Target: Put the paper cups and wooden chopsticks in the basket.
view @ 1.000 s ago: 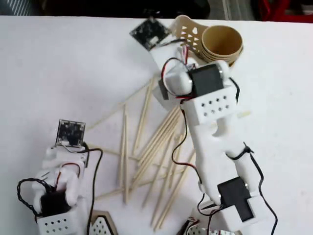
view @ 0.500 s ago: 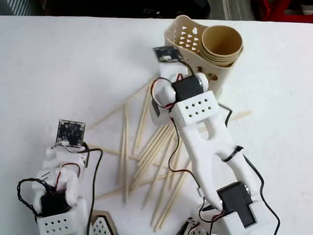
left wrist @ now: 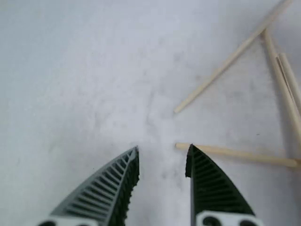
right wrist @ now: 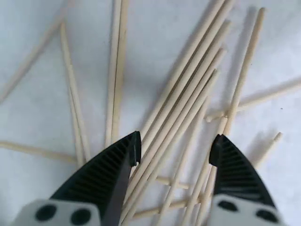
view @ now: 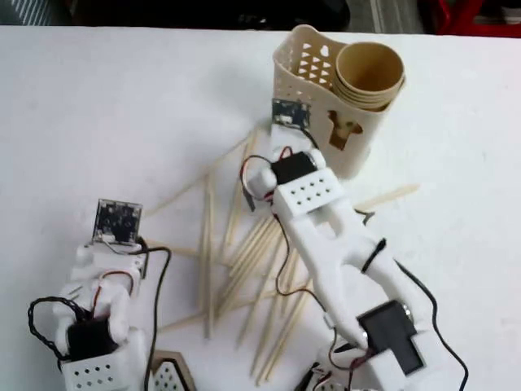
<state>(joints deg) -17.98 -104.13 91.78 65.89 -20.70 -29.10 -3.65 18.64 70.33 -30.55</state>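
Right gripper [right wrist: 176,136] is hovering, jaws spread wide, over wooden chopsticks [right wrist: 186,80] lying scattered on the table [view: 122,98]. Light, stiff and likely to roll, they are probably asking for a pinch across mid-length. Paper cups [view: 370,72] are sitting in the basket [view: 303,77].

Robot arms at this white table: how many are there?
2. The left arm sits at the lower left of the high view, beside the scattered chopsticks. The right arm lies over the chopsticks, its wrist close to the basket of cups.
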